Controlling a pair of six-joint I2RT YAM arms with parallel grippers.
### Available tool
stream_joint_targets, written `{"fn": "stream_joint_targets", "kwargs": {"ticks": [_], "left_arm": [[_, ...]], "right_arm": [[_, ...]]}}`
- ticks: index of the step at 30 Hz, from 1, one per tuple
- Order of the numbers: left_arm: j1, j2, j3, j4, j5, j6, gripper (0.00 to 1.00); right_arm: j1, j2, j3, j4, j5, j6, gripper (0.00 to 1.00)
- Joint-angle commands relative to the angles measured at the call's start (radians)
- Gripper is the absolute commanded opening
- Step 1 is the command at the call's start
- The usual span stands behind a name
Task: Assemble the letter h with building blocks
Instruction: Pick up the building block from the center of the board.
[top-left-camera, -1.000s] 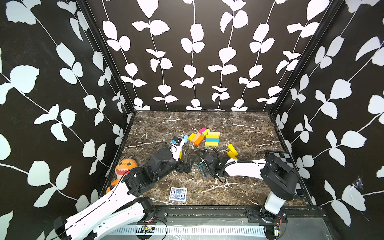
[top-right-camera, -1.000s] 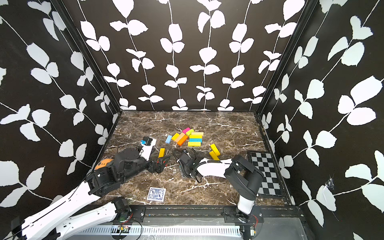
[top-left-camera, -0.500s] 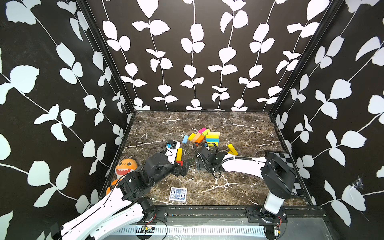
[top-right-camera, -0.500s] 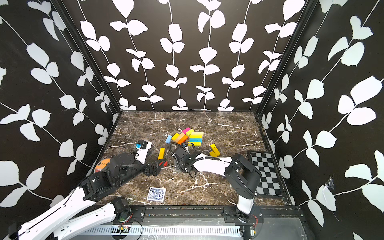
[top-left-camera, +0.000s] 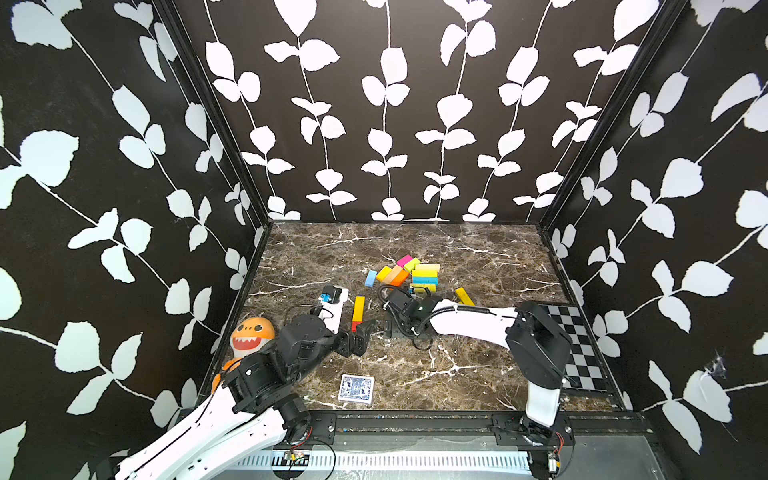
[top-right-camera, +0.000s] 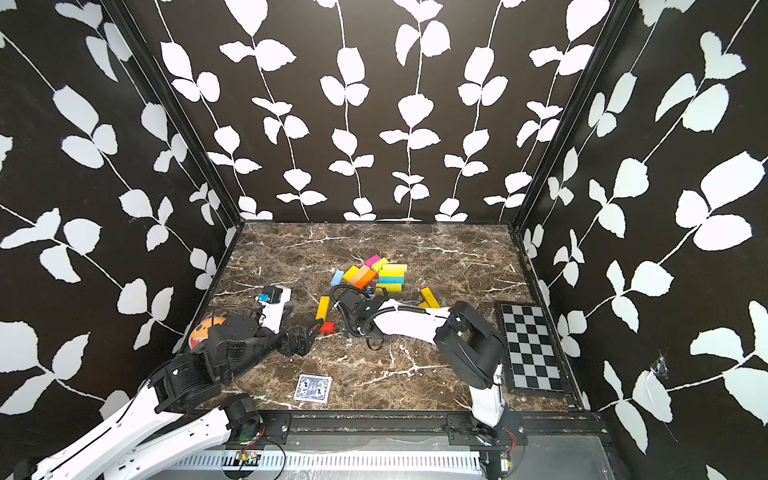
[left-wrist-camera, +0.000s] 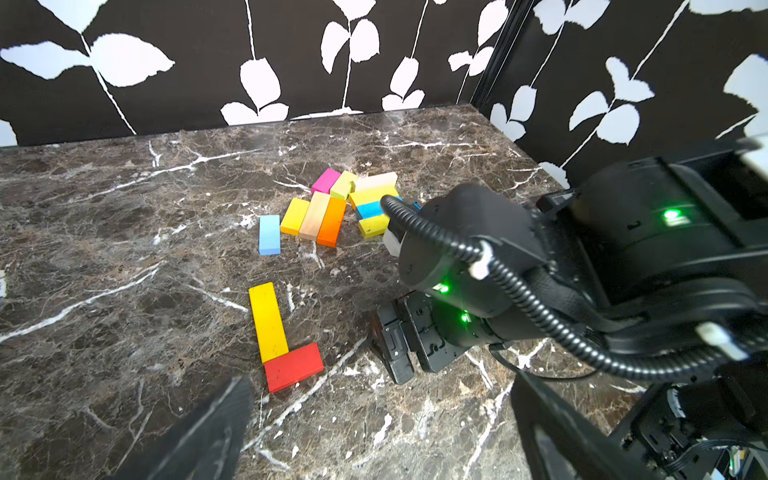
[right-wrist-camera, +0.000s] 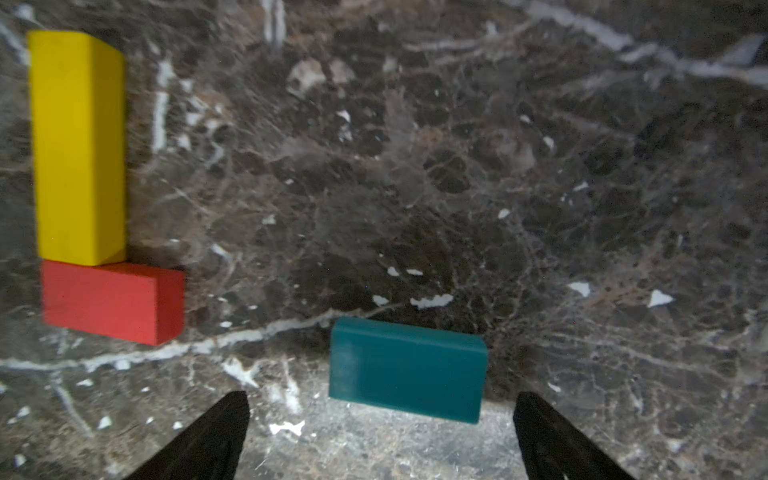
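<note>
- Left tool (left-wrist-camera: 380, 380) gapes wide, empty; yellow and red blocks lie ahead.
- Right tool (right-wrist-camera: 382, 395) gapes wide, gripping nothing; teal block (right-wrist-camera: 407, 370) lies just ahead, apart from the red block (right-wrist-camera: 112, 301).

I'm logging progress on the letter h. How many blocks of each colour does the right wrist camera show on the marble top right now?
yellow block: 1
red block: 1
teal block: 1
Total: 3
</note>
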Motion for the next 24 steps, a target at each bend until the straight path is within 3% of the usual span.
{"fn": "stream_joint_targets", "kwargs": {"ticks": [1, 12, 24], "left_arm": [[-0.002, -0.014, -0.020, 0.021, 0.019, 0.000, 0.99], [-0.002, -0.026, -0.026, 0.026, 0.027, -0.003, 0.99], [-0.002, -0.021, -0.022, 0.023, 0.027, -0.004, 0.99]], "right_arm": [[0.006, 0.018, 0.014, -0.055, 0.018, 0.078, 0.99], [0.006, 0.080, 0.077, -0.069, 0.029, 0.055, 0.87], [0.008, 0.118, 0.140, -0.065, 0.027, 0.009, 0.55]]}}
